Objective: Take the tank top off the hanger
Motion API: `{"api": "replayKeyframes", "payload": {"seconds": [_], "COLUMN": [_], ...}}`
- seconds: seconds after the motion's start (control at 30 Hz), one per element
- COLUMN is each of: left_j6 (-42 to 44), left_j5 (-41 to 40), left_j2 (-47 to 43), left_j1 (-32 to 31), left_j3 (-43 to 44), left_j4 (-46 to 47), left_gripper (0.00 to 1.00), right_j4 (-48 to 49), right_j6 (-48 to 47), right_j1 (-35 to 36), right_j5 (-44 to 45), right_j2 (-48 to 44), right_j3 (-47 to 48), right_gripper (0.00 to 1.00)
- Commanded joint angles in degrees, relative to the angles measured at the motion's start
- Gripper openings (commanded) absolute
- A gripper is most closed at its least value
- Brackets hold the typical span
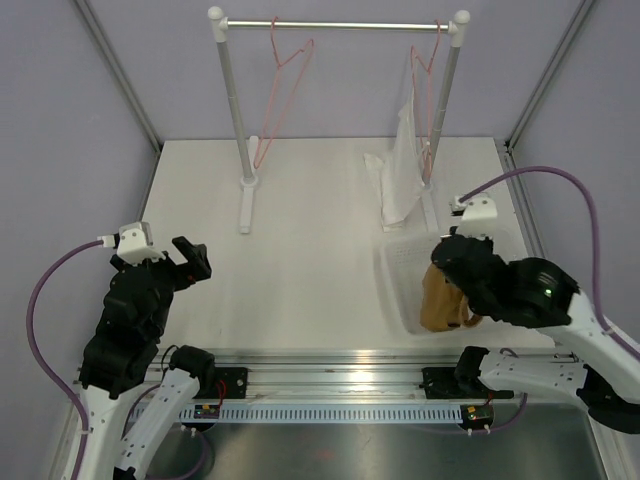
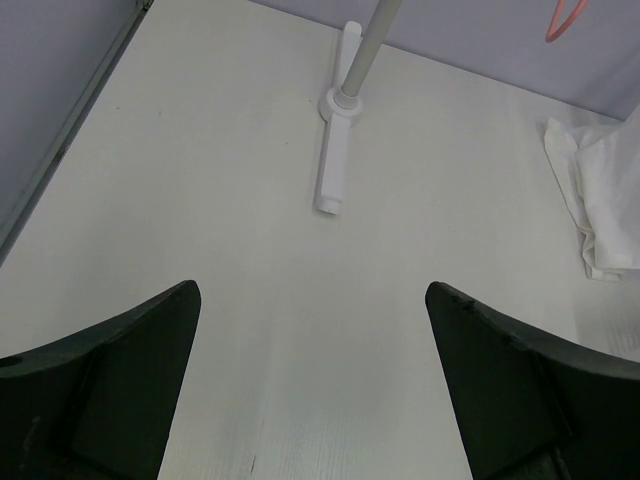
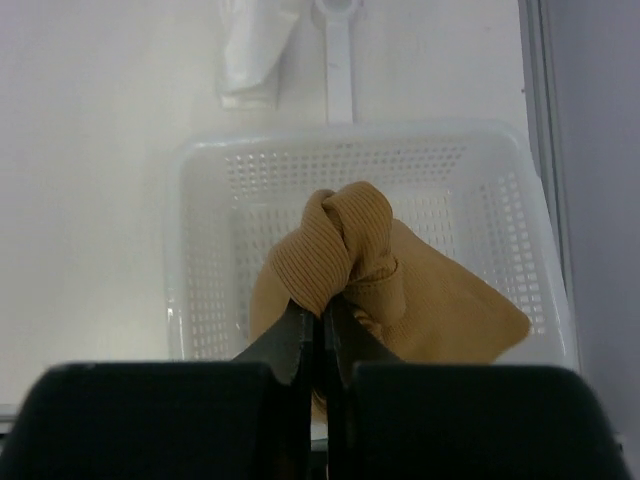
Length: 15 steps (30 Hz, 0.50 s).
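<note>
The tan tank top [image 3: 420,290] hangs bunched from my right gripper [image 3: 322,305], which is shut on a fold of it over the white basket [image 3: 205,250]. In the top view the tank top [image 1: 440,298] droops into the basket [image 1: 397,290] under the right gripper [image 1: 462,275]. The bare pink hanger [image 1: 283,90] hangs on the rail at the back left, with no garment on it. My left gripper [image 1: 192,258] is open and empty above the table at the left; its fingers [image 2: 120,380] frame bare table.
A clothes rail [image 1: 340,24] on two white posts stands at the back. A second pink hanger [image 1: 428,95] bears a white sheer garment [image 1: 402,170] at the right post. The left post's foot [image 2: 335,160] lies ahead of the left gripper.
</note>
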Motion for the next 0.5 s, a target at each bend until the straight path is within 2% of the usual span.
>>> {"api": "replayKeyframes", "payload": {"seconds": [0.0, 0.1, 0.13, 0.17, 0.2, 0.3, 0.4, 0.43, 0.47], "left_j6": [0.56, 0.48, 0.39, 0.30, 0.21, 0.04, -0.05, -0.22, -0.31], "left_j5": [0.27, 0.62, 0.63, 0.71, 0.71, 0.36, -2.34, -3.41, -4.11], "left_j2": [0.90, 1.51, 1.51, 1.60, 1.60, 1.07, 1.51, 1.69, 2.30], "left_j1": [0.44, 0.53, 0.53, 0.53, 0.53, 0.53, 0.80, 1.67, 2.55], "left_j3": [-0.20, -0.11, -0.11, -0.11, -0.03, -0.11, 0.58, 1.11, 1.38], "left_j4": [3.17, 2.99, 2.82, 2.81, 2.73, 2.81, 3.17, 2.73, 2.64], "left_gripper": [0.99, 0.99, 0.99, 0.99, 0.99, 0.99, 0.99, 0.99, 0.99], "right_j4": [1.37, 6.36, 8.13, 9.63, 11.12, 9.30, 6.58, 5.78, 4.73], "right_j6": [6.67, 4.40, 3.26, 1.24, 0.87, 2.71, 2.89, 2.89, 2.98], "right_j1": [-0.40, -4.61, -6.36, -10.82, -12.51, -14.29, -14.47, -14.47, -14.55], "right_j5": [1.42, -0.68, -4.26, -6.03, -7.53, -5.45, -3.95, -2.29, -1.40], "right_j2": [4.19, 4.81, 4.90, 4.98, 5.42, 7.00, 8.23, 8.41, 8.85], "right_j3": [-4.53, -7.51, -8.57, -9.62, -11.37, -11.57, -7.45, -5.96, -2.90], "right_gripper": [0.00, 0.00, 0.00, 0.00, 0.07, 0.63, 0.70, 0.81, 0.87]}}
